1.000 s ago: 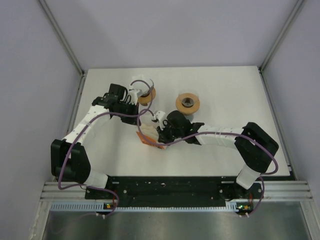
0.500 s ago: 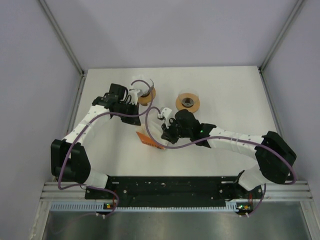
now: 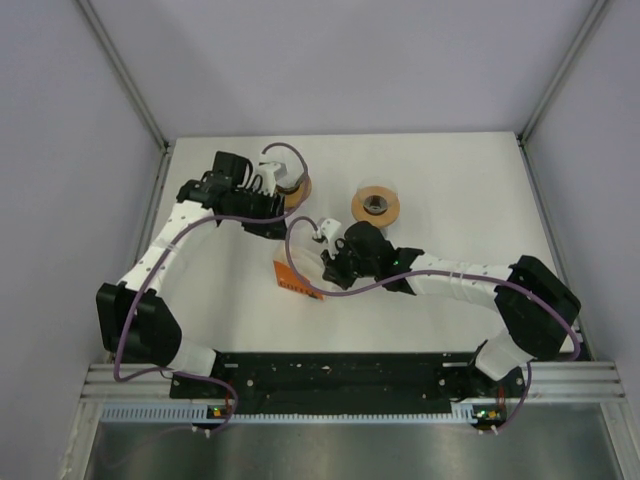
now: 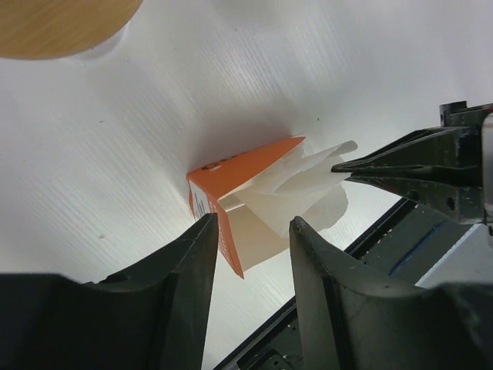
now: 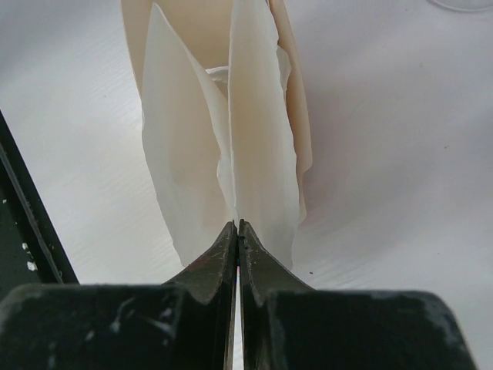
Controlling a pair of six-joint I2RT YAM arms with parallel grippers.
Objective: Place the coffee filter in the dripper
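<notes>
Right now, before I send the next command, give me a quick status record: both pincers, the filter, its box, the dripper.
right pincer: shut on one coffee filter
left pincer: open, empty, hovering apart from the box
filter box: orange, open end toward the right pincer, filters poking out
wood-ringed piece: likely the dripper; behind the right pincer, untouched, no white filter visible in it

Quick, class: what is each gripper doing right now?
Left gripper: open, holding nothing.
Right gripper: shut on a coffee filter.
</notes>
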